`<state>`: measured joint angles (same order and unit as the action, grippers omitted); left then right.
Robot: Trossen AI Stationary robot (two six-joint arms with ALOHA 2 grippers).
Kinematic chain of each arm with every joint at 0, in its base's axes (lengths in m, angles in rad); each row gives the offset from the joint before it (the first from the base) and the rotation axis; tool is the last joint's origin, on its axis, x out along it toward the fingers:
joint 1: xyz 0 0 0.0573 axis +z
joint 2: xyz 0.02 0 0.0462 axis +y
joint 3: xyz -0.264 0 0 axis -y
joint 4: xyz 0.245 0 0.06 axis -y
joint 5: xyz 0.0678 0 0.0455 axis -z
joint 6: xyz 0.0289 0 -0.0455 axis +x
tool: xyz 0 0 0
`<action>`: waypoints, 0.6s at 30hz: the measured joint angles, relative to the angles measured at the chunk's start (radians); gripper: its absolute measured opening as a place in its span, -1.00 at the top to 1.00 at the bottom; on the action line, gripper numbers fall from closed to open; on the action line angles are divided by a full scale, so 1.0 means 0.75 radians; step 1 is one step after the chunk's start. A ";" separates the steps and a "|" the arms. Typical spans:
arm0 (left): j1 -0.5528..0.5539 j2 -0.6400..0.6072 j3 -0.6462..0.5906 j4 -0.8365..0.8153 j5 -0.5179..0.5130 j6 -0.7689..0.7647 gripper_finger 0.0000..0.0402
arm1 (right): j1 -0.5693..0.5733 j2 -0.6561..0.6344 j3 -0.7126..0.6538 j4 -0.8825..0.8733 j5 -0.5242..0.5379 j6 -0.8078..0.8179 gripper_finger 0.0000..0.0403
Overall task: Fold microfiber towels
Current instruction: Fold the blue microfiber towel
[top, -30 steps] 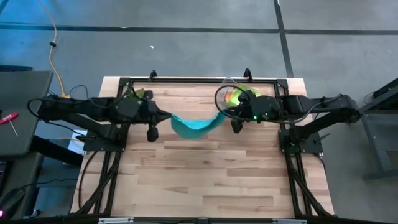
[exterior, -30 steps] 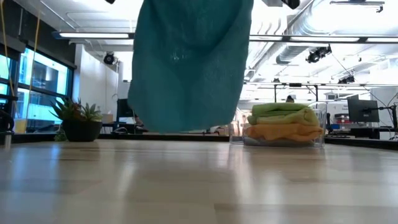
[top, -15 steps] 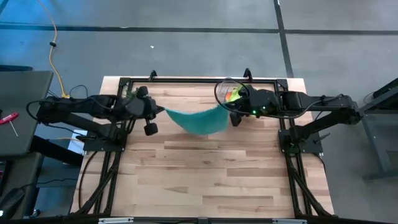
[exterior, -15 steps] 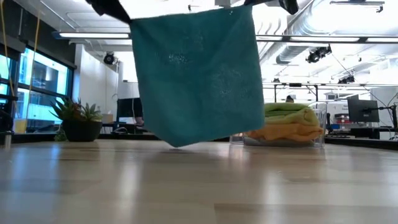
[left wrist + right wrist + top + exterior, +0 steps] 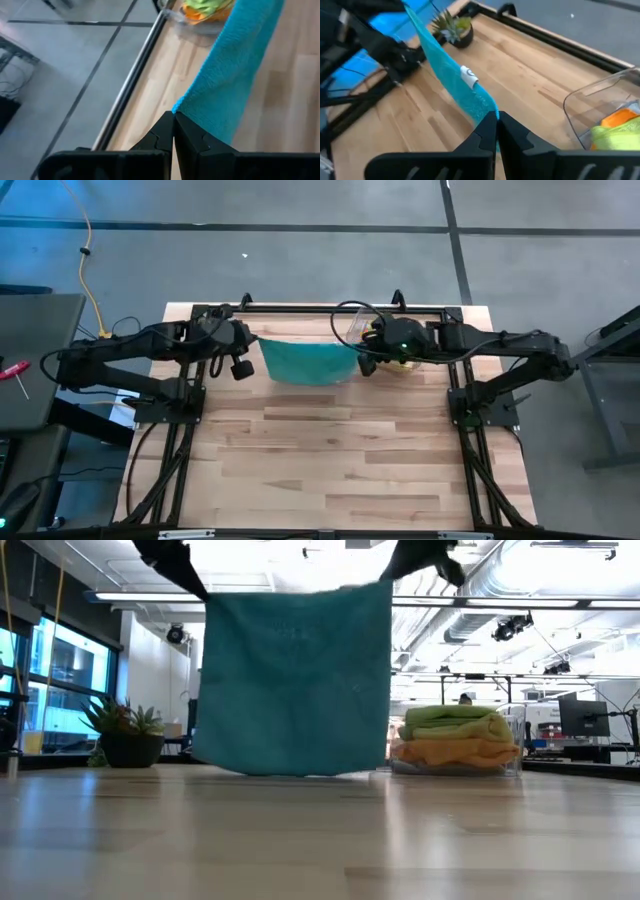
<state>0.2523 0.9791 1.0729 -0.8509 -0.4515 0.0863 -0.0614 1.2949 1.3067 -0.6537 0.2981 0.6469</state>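
Above wooden table point(image 5: 330, 460), teal towel point(image 5: 295, 680) taut, flat, lower edge perhaps touching.

A potted spiky plant point(image 5: 125, 732) and clear plastic bin point(image 5: 512, 745) stand on the wooden table point(image 5: 320, 840).

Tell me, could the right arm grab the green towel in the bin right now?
Probably not yet. The right gripper is shut on a corner of the teal towel, stretched to the left gripper. The lime green towel lies uncovered in the clear bin.

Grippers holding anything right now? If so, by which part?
Both hold the teal microfiber towel stretched between them: left gripper shut on one top corner, right gripper shut on the other.
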 joint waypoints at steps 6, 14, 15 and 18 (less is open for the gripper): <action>0.127 0.014 0.000 -0.002 -0.005 0.132 1.00 | -0.110 0.048 0.000 -0.011 -0.019 -0.112 1.00; 0.141 0.014 -0.001 -0.126 0.028 0.047 1.00 | -0.081 0.036 0.000 -0.052 -0.064 -0.156 1.00; 0.121 0.013 -0.009 -0.139 0.054 0.016 1.00 | -0.056 0.037 0.000 -0.070 -0.062 -0.142 1.00; 0.034 0.014 -0.062 -0.164 0.127 -0.099 1.00 | 0.020 0.049 -0.001 -0.126 -0.054 -0.103 1.00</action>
<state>0.2775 0.9894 1.0261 -0.9737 -0.3565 0.0118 -0.0463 1.3317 1.3063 -0.7482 0.2577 0.5697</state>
